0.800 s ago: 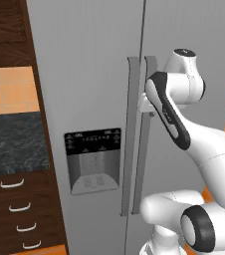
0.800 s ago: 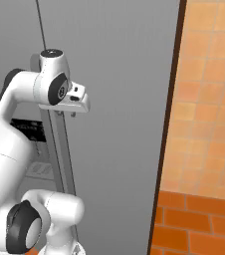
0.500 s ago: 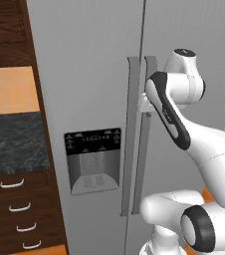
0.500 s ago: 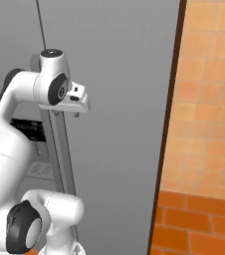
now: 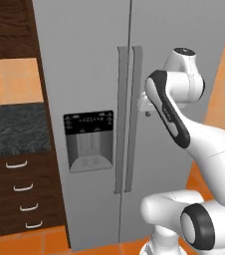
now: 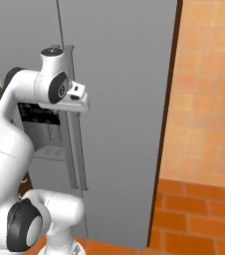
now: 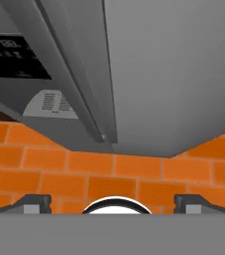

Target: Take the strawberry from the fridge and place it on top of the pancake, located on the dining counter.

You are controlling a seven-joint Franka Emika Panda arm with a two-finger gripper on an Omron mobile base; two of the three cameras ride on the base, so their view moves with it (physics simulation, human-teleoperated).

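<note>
Here the fridge point(image 5: 134, 99) stands shut directly ahead of the arm, both doors closed. The gripper point(image 7: 112, 204) is in front of the fridge, short of the handles. Its jaws stand wide apart and hold nothing; the two fingertips point(image 7: 35, 203) sit far apart at the bottom of the hand view, with orange brick floor point(image 7: 119, 174) between them.

The left base view shows both doors, the paired vertical handles at the centre seam, and the black dispenser point(image 5: 88, 142) on the left door. It also shows dark cabinets point(image 5: 15, 194) with a black top to the fridge's left.

The right base view shows the fridge's right edge and an orange tiled wall point(image 6: 209, 89) beyond it.

The hand view looks down along the door face and shows the dispenser from above.
</note>
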